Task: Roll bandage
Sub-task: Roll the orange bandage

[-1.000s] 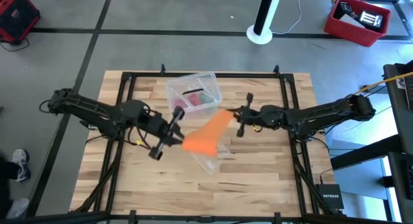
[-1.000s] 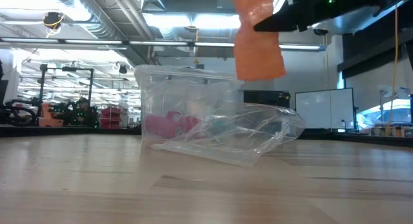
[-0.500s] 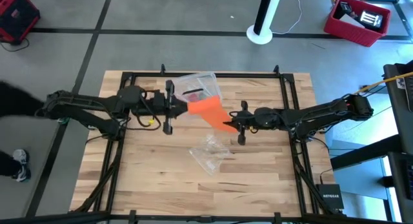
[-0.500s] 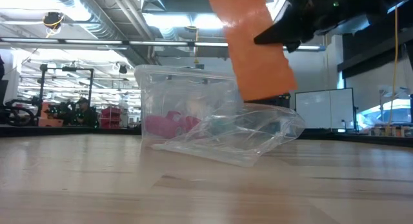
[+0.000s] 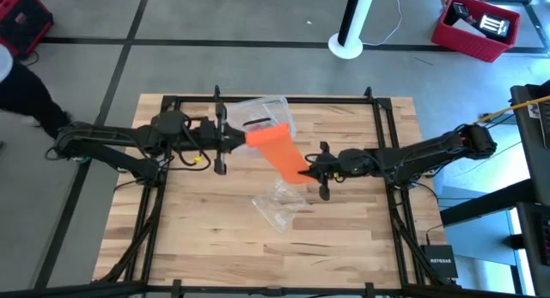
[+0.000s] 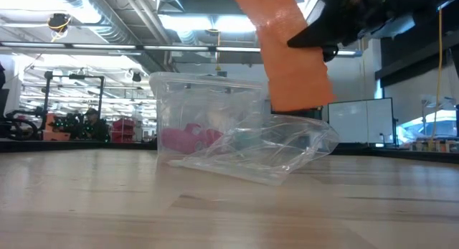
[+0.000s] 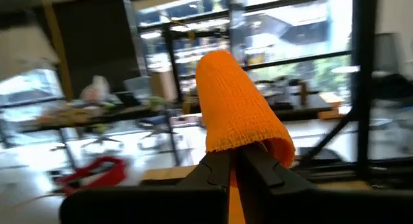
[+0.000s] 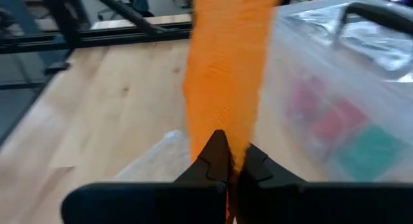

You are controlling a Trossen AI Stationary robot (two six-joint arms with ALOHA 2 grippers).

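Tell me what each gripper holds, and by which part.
Both hold the bandage, stretched above the table: left gripper pinches one end, right gripper the other.

We see a robotics lab or workshop hall: a butcher-block table [image 5: 215,238] in a black frame on grey concrete floor [image 5: 215,66], exposed ceiling ducts [image 6: 79,1] with strip lights, and equipment benches [image 6: 64,123] beyond the jaws.
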